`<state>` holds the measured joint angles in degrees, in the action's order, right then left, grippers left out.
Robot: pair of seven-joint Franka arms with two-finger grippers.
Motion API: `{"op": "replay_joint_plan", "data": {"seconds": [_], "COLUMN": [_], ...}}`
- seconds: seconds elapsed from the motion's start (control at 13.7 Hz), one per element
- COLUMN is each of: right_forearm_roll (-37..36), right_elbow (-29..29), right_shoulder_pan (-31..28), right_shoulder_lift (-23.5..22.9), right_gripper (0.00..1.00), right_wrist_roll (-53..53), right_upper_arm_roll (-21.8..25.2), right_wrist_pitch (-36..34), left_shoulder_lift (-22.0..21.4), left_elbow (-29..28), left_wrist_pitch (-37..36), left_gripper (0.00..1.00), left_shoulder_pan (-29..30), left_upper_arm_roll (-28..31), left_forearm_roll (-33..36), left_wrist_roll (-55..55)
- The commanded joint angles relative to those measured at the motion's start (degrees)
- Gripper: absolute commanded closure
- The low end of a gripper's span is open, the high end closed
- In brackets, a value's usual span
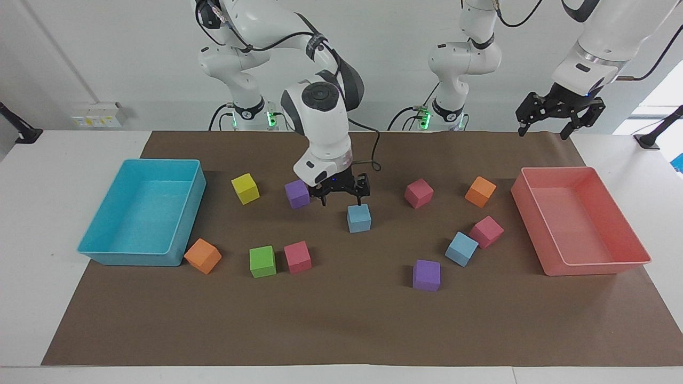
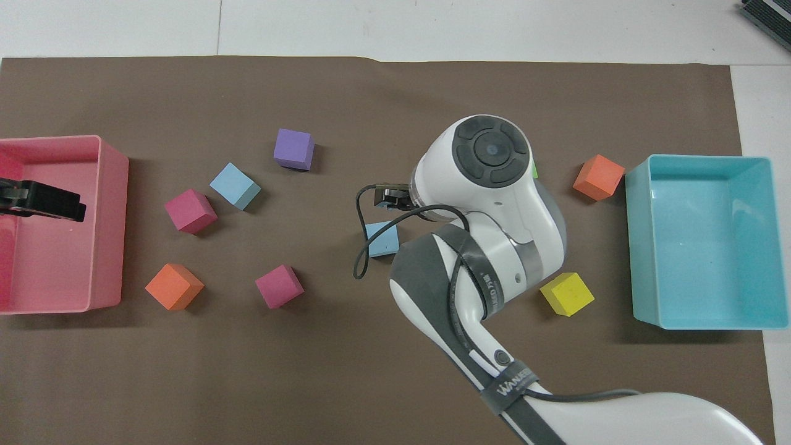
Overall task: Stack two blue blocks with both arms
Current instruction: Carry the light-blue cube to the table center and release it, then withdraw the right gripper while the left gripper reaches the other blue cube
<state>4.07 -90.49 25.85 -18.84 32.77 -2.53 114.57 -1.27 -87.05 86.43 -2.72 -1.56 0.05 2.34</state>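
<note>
One block [image 1: 359, 218] mid-mat [image 1: 341, 330] under the right hand [image 1: 342, 198], second block [image 1: 461, 248] toward the left arm's end beside another cube [image 1: 486, 231], trays [image 1: 144, 213] at both mat ends, left hand [image 1: 559, 118] over the tray [image 1: 581, 224] at its end

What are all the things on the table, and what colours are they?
blue blocks: 2, sky blue; one mid-table just below the right gripper, one close to a pink block nearer the left arm's end.
pink blocks: 3, pink;.
purple blocks: 2, purple;.
orange blocks: 2, orange; one by the cyan tray.
yellow block: 1.
green block: 1, beside a pink block.
cyan tray: 1, empty, right arm's end.
pink tray: 1, empty, left arm's end.
brown mat: 1, under everything.
right gripper: 1, black, open, holding nothing.
left gripper: 1, black, open, waiting above the pink tray.
</note>
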Motion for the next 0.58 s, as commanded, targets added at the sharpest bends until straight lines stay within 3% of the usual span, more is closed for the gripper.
{"op": "replay_joint_plan", "data": {"seconds": [0.0, 0.22, 0.51], "right_forearm_roll": [-0.9, -1.35, -1.35], "right_elbow": [-2.05, -1.97, -1.97], "right_shoulder_pan": [-3.6, -7.38, -13.0], "right_shoulder_lift": [4.42, 6.97, 9.87], "right_gripper": [0.0, 0.0, 0.0], "right_wrist_roll": [-4.71, -7.44, -12.62], "right_upper_arm_roll": [-0.54, -0.63, -0.54], "right_wrist_pitch": [-4.77, -9.53, -12.87], "left_shoulder_lift": [0.3, 1.35, 5.21], "left_elbow": [-3.29, -7.6, -8.67], "left_wrist_pitch": [6.1, 13.47, 19.64], "left_gripper": [0.0, 0.0, 0.0], "left_shoulder_pan": [-1.85, -3.17, -3.35], "left_upper_arm_roll": [0.15, 0.15, 0.15], "left_forearm_roll": [0.21, 0.21, 0.21], "left_wrist_roll": [-8.72, -16.47, -28.33]}}
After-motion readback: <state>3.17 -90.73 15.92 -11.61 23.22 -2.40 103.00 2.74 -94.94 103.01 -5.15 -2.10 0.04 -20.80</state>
